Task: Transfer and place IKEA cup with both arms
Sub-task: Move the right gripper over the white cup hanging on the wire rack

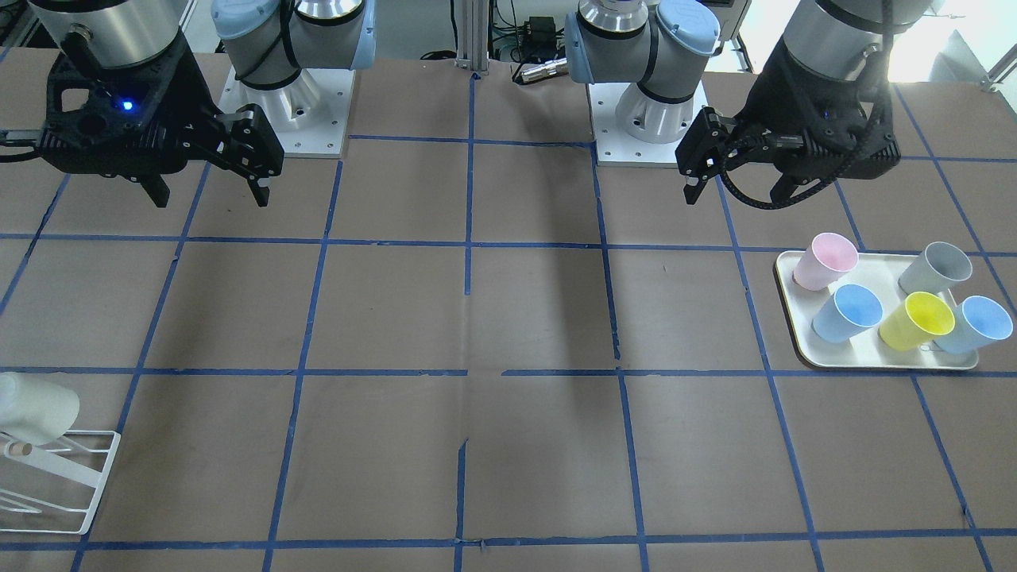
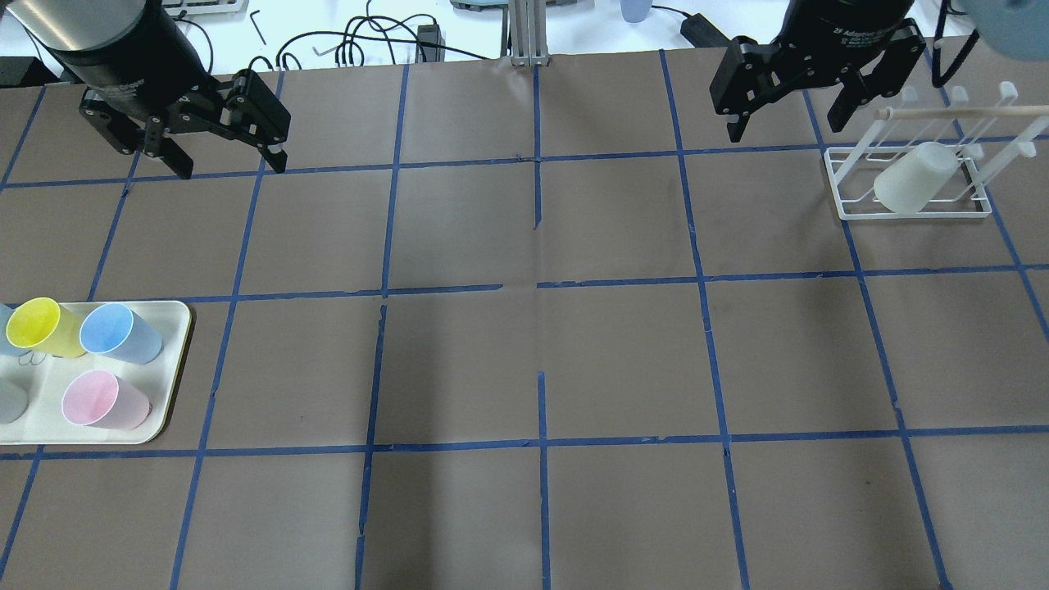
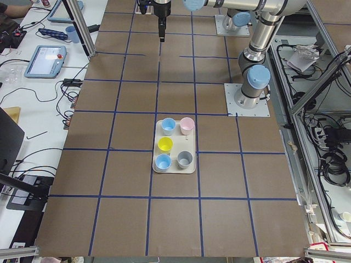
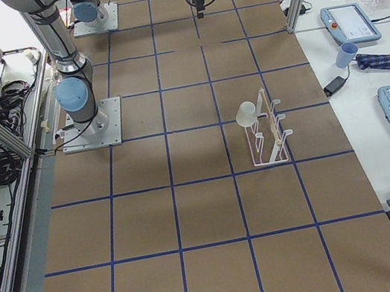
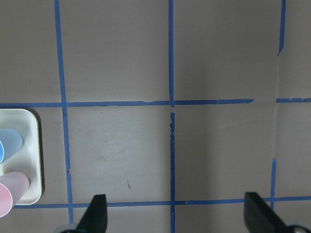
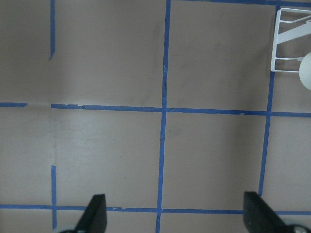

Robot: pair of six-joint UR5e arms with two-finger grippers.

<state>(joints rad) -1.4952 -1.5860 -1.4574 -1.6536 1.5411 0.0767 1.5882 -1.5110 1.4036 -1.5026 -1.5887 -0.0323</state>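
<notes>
The off-white IKEA cup (image 2: 914, 179) lies tilted on a white wire rack (image 2: 910, 215) at the table's far right; it also shows in the front-facing view (image 1: 36, 409) and at the edge of the right wrist view (image 6: 307, 73). My right gripper (image 2: 785, 127) hangs open and empty above the table, just left of the rack and apart from the cup. My left gripper (image 2: 232, 164) hangs open and empty over the far left of the table. Both wrist views show spread fingers (image 5: 97, 216) (image 6: 95, 216) with only bare table between them.
A cream tray (image 2: 176, 328) at the left edge holds a yellow cup (image 2: 41, 326), two blue cups (image 2: 119, 332), a pale pink cup (image 2: 102, 400) and a light grey cup (image 1: 937, 268). Brown table has blue tape grid lines. Arm bases stand at the robot's side.
</notes>
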